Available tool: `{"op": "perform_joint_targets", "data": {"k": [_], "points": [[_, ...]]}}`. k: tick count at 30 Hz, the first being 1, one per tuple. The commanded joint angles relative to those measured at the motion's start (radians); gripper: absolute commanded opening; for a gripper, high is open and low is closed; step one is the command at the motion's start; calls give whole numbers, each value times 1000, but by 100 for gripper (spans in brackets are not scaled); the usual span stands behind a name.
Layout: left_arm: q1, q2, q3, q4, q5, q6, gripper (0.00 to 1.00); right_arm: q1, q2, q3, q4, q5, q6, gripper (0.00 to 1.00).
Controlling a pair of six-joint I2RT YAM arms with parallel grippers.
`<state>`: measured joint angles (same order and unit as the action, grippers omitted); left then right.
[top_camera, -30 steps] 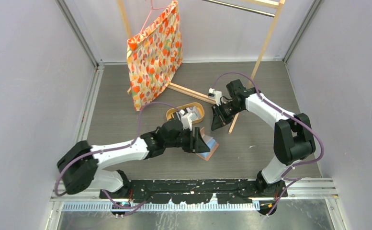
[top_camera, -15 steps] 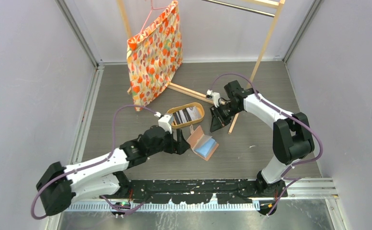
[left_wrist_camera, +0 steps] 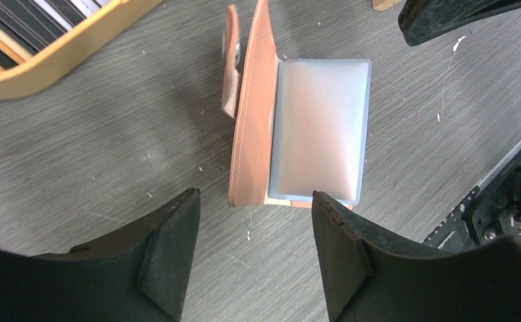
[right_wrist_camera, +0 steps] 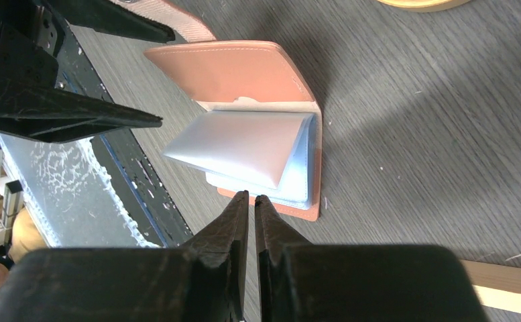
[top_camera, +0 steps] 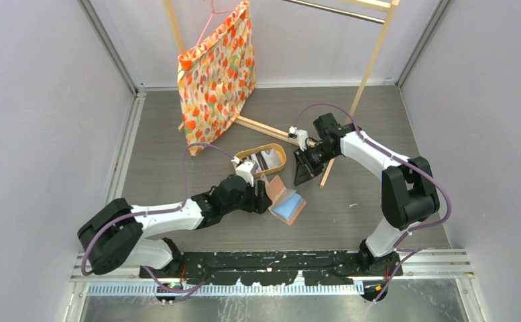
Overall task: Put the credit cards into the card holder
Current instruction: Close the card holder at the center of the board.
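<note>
The card holder [top_camera: 285,202] lies open on the table, its salmon-tan cover [left_wrist_camera: 251,121] raised and its light-blue pockets [left_wrist_camera: 321,127] facing up. My left gripper [top_camera: 263,195] is just left of it; in the left wrist view the left gripper [left_wrist_camera: 254,196] is open and empty, the holder's near edge between its tips. The credit cards [top_camera: 263,159], dark and white, lie in the oval wooden tray [top_camera: 282,164]. My right gripper [top_camera: 304,169] hangs right of the tray. In its wrist view the right gripper [right_wrist_camera: 251,198] is shut on nothing, above the holder [right_wrist_camera: 244,144].
A flowered fabric bag [top_camera: 217,74] hangs from a wooden rack [top_camera: 371,60] at the back. The rack's floor bars [top_camera: 264,127] run behind the tray and beside my right gripper. Grey walls close in both sides.
My left arm pulled back to the left off the card holder, then came forward again to its left edge with wider jaws. The right gripper has barely moved.
</note>
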<state>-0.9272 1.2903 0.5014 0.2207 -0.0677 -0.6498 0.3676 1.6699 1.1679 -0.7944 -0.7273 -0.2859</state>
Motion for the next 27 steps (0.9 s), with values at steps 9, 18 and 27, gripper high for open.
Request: {"op": "perform_joint_targets", "data": {"k": [9, 18, 27], "points": [[5, 91, 54, 266, 75, 98, 50, 7, -9, 12, -11, -14, -19, 14], [-18, 130, 91, 277, 320, 88, 56, 7, -10, 13, -13, -11, -20, 14], [-44, 281, 150, 273, 428, 59, 60, 7, -15, 13, -11, -29, -9, 14]]}}
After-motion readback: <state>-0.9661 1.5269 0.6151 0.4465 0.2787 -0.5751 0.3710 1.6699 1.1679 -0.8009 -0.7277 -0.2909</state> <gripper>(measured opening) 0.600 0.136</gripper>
